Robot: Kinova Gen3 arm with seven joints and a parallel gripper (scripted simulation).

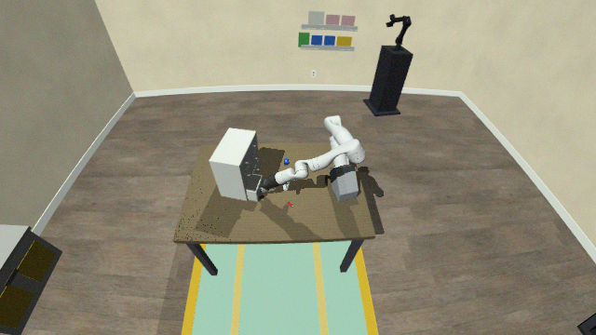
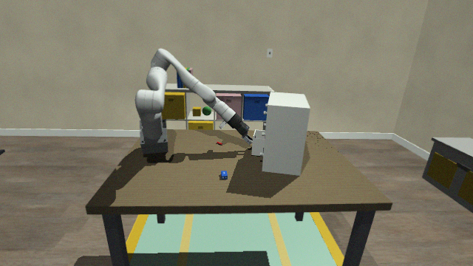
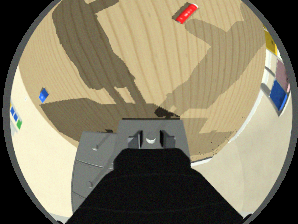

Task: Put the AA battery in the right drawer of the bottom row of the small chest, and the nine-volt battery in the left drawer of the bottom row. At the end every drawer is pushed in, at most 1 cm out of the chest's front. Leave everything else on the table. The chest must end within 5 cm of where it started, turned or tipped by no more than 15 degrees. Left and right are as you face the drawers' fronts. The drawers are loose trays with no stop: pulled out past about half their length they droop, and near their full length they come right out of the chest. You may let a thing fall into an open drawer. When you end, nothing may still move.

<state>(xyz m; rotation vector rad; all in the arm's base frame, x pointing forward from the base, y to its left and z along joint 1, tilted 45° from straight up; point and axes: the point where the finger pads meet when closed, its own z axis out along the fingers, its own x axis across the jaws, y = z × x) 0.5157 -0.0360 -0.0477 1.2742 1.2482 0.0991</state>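
The white chest [image 1: 229,179] [image 2: 284,137] stands upright on the table. Its left bottom-row drawer [image 1: 252,194] [image 2: 257,148] [image 3: 128,131] is pulled partly out; the other drawers look pushed in. My gripper [image 1: 263,189] [image 2: 250,142] [image 3: 151,136] is open at that drawer's front, its fingers on either side of the knob with gaps showing. The red AA battery [image 1: 290,204] [image 2: 219,143] [image 3: 187,13] lies on the table in front of the chest, towards its left side. The blue nine-volt battery [image 1: 286,161] [image 2: 224,175] [image 3: 43,95] is on the table towards its right side. The drawer's inside is mostly hidden.
The arm reaches low over the table [image 1: 326,228] [image 2: 177,196] from its base, between the two batteries. The chest's other knobs [image 2: 264,112] stick out beside the open drawer. A shelf unit [image 2: 236,89] stands off the table.
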